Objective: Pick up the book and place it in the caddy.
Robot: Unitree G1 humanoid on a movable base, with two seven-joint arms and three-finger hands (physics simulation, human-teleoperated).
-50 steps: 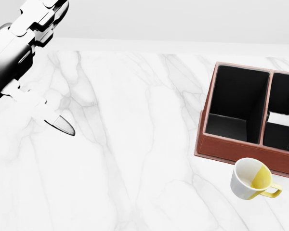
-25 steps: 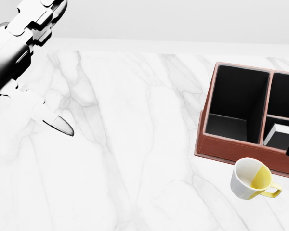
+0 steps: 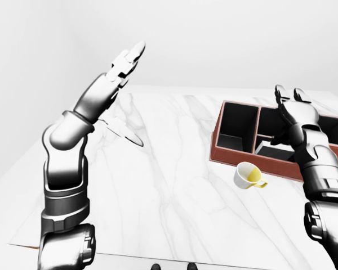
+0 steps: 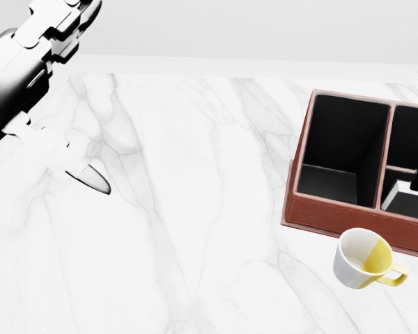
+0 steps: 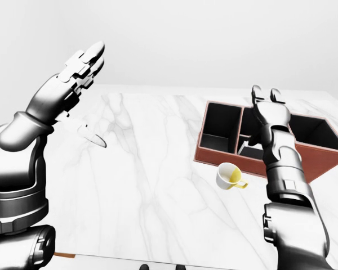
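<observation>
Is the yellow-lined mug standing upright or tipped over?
Upright. In the head view the mug stands upright on the marble table below the caddy, its mouth turned up, showing the yellow inside.

Glossy gunmetal-grey segmented arms w/ bulky rounded joints; each robot hand (image 5: 268, 109) three-fingered, same metal finish.

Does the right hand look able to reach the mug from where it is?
Probably yes. The right hand, open, hovers over the caddy, and the mug stands just below it on the marble table with nothing between them.
</observation>
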